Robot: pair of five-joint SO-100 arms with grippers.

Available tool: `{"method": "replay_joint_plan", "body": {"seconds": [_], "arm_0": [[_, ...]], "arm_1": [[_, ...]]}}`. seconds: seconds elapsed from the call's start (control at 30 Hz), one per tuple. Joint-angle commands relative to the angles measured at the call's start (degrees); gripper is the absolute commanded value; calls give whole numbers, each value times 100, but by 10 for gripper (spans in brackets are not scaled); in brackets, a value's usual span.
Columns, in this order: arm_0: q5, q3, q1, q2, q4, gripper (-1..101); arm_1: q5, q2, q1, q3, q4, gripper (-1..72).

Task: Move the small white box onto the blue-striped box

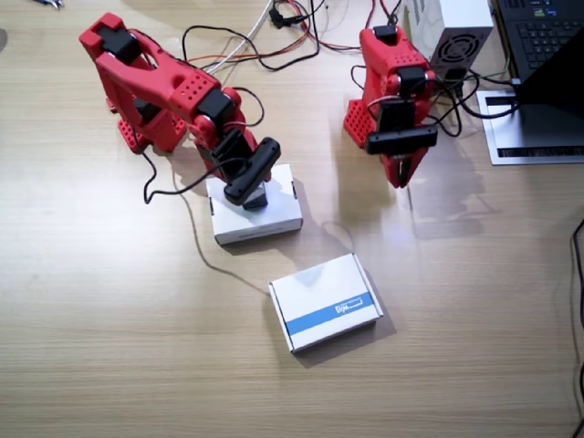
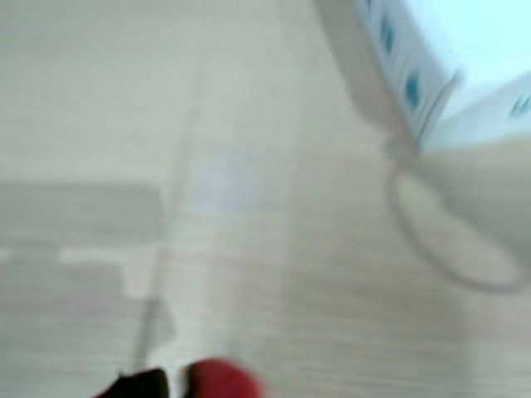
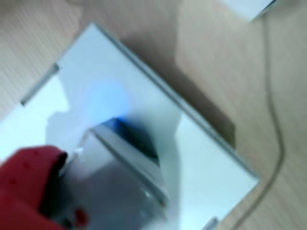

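While the right gripper (image 1: 255, 196) pinches the small white box (image 3: 122, 167) above the plain white flat box (image 1: 283, 219), the blue-striped box (image 1: 326, 302) lies nearer, rightward; left gripper's (image 1: 399, 175) state unclear.

Both wrist views are blurred, so the small greyish carton (image 3: 127, 167) beside the red gripper finger (image 3: 29, 187) shows no readable print, and in the fixed view the right gripper (image 1: 254, 187) hides it.
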Motion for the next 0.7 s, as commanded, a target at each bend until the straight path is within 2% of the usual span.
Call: {"method": "replay_joint_plan", "body": {"seconds": [0.0,0.23,0.43,0.5,0.57,0.67], "arm_0": [[-457,-817,598,114,369,150],[-1626,-2074,1881,141,378,291],[-1670,-1547,2470,18,-62,369],[-1336,-2013,2338,-870,-308,377],[-1362,-3261,2285,-2268,-229,385],[-2531,-5607,3357,-4192,888,392]], "arm_1": [[79,580,88,-721,431,295],[-9,1248,721,-1310,976,294],[-343,2821,1608,-123,1046,300],[-413,3331,1854,431,993,301],[-448,3779,2030,1002,879,304],[-439,4289,2171,1679,712,309]]}}
